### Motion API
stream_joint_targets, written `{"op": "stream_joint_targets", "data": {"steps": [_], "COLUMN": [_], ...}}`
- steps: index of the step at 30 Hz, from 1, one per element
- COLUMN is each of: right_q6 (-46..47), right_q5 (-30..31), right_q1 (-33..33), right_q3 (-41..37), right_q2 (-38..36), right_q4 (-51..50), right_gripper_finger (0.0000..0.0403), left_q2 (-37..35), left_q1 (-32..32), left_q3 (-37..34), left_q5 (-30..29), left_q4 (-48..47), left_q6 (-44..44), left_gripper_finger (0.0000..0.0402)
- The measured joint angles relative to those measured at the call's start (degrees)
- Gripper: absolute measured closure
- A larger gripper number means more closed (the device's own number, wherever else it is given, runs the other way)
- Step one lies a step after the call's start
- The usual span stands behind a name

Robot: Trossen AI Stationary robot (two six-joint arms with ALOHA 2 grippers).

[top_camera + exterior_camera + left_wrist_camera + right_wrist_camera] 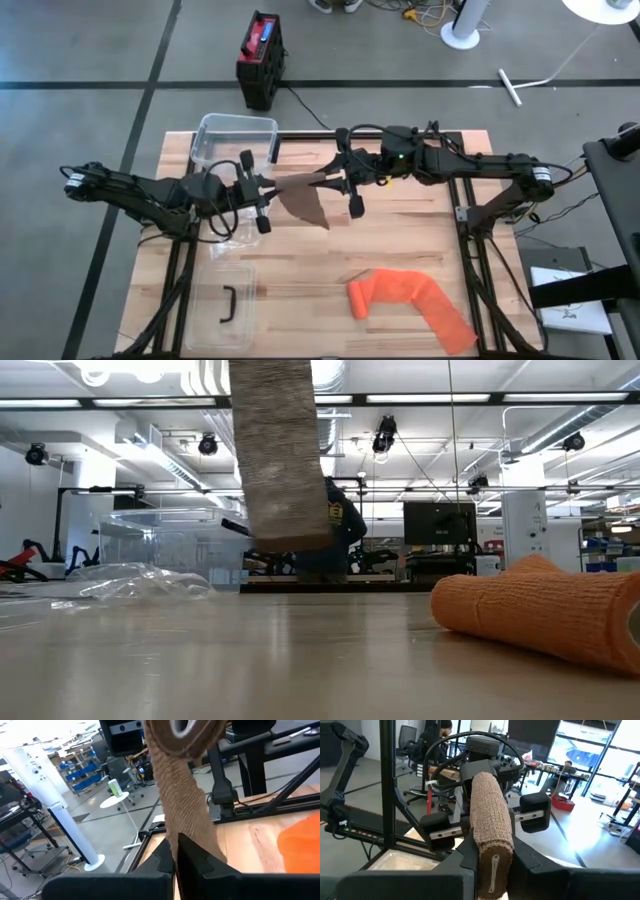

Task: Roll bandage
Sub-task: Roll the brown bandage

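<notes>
Bandage (305, 200), a brown strip hanging at centre frame, is held taut between the left gripper (262, 190), fingers pinched together on it, and the right gripper (345, 180), clamped on its rolled end, so rolling looks well under way.

Brown bandage (280, 455) cut off above in low view, orange bandage (545, 610) cut off at edge

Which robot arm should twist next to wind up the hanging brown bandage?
Probably the right. The right gripper is shut on the rolled end of the brown fabric bandage, so turning it would likely wind the strip. The left gripper is shut on the strip, well placed to keep it taut.
</notes>
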Motion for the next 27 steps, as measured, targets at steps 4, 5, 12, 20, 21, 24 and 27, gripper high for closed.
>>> {"op": "stream_joint_targets", "data": {"steps": [4,5,12,20,21,24,27], "right_q6": [-0.1,-0.3,-6.2,-15.4,-16.9,-22.1,-28.6], "right_q5": [0.4,0.6,5.1,7.5,7.5,7.5,7.4], "right_q1": [0.0,0.0,0.0,0.0,0.0,0.0,0.2], "right_q3": [0.0,0.0,0.0,0.0,0.0,0.0,0.0], "right_q2": [0.3,0.5,1.5,2.7,2.7,2.6,2.6], "right_q4": [0.1,0.0,0.7,3.2,3.4,3.2,2.7], "right_gripper_finger": [0.0356,0.0356,0.0355,0.0355,0.0355,0.0355,0.0355], "left_q2": [0.0,-0.1,-1.8,-2.4,-2.4,-2.4,-2.4], "left_q1": [0.0,0.0,0.0,0.0,0.0,0.0,0.0], "left_q3": [0.0,0.0,1.6,11.0,12.1,15.3,19.1], "left_q5": [0.0,0.0,0.0,-0.1,-0.1,0.0,3.6], "left_q4": [0.3,0.2,-6.0,-26.6,-28.4,-32.4,-37.8], "left_q6": [0.0,-0.1,-3.4,-10.1,-10.5,-10.7,-11.7], "left_gripper_finger": [0.0398,0.0395,0.0345,0.0247,0.0235,0.0202,0.0170]}}
